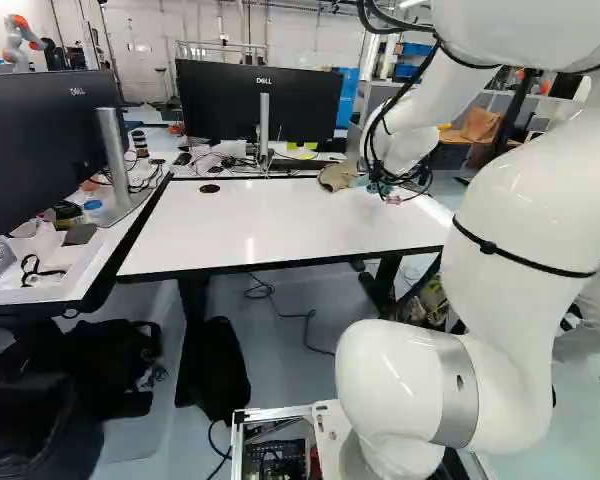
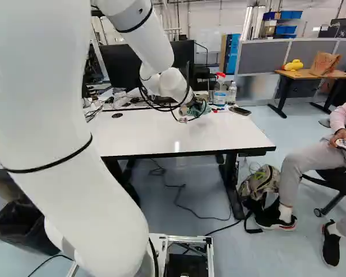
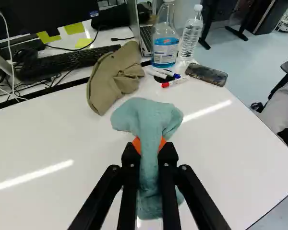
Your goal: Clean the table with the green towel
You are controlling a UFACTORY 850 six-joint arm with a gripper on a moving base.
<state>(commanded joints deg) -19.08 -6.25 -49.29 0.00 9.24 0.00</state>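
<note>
In the right base view my gripper (image 2: 188, 112) is low over the far part of the white table (image 2: 155, 133), with the green towel (image 2: 200, 108) at it. Seen from the wrist, the gripper (image 3: 150, 144) is shut on the towel (image 3: 148, 117), its orange pads pressing the cloth from both sides. One bunched end spreads ahead of the fingers, and the rest hangs down between and beneath them. Whether the cloth touches the tabletop I cannot tell.
A tan cap (image 3: 113, 79) lies just ahead of the towel. Beyond are markers (image 3: 174, 82), a phone (image 3: 206, 74), a spray bottle (image 3: 164, 45), a water bottle (image 3: 191, 33) and a keyboard (image 3: 67, 62). Monitors (image 1: 260, 100) stand behind and left. A person sits right of the table.
</note>
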